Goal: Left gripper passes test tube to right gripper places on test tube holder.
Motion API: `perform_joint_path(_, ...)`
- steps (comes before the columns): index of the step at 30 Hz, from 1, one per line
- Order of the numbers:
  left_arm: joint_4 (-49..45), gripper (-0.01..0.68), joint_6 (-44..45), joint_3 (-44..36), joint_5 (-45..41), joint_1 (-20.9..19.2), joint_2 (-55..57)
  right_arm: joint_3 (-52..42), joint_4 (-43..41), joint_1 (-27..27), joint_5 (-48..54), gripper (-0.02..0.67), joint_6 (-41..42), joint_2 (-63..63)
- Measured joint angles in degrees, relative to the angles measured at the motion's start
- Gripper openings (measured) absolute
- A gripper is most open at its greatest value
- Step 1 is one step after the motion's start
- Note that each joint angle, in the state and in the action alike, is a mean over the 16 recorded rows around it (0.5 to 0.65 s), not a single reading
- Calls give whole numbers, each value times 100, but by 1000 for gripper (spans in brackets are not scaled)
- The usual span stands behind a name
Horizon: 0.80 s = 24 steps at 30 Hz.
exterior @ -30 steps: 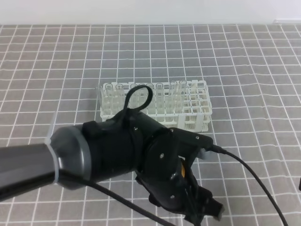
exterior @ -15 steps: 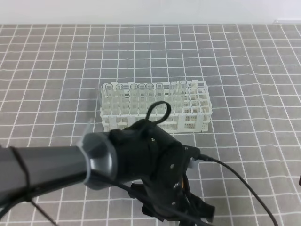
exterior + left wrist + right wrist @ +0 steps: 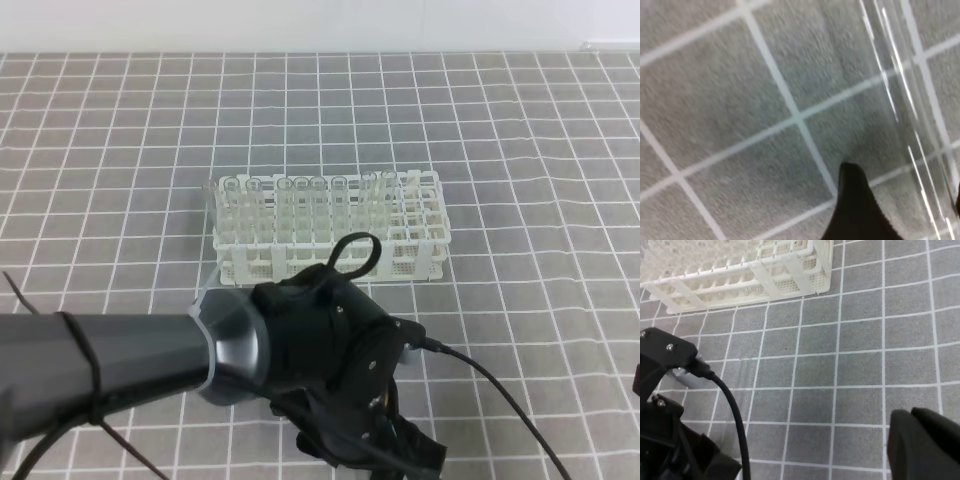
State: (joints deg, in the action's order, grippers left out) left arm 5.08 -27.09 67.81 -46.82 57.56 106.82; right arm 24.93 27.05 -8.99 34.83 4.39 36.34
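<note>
From above, the left hand [image 3: 385, 455] runs off the bottom edge, its fingertips hidden. Its wrist view is blurred: one dark finger [image 3: 855, 210] is cropped below, and the test tube [image 3: 900, 100] smears off the edges. The right hand [image 3: 925, 445] is only a cropped corner.

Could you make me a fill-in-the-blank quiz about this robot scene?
1. The rack standing on the checked cloth is ____ in colour.
2. In the left wrist view, a clear test tube lies on the ____.
3. The tubes standing in the rack fill mostly its ____ side in the high view.

Answers: white; cloth; left
</note>
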Motion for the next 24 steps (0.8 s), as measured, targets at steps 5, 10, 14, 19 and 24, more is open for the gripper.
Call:
perform_joint_path(5,-117,325,12,1,-78,-1,-2,0,33,0,0,-13,35,0)
perform_joint_path(10,-196,260,87,5,-210,2,21,0,70,0,0,-13,66,0)
perform_joint_path(14,-247,209,231,7,-299,3,30,0,94,0,0,-13,85,0)
perform_joint_path(19,-295,170,485,7,-376,3,34,0,142,0,0,-13,143,0)
perform_joint_path(24,-321,138,755,3,-388,1,19,0,187,0,0,-13,201,0)
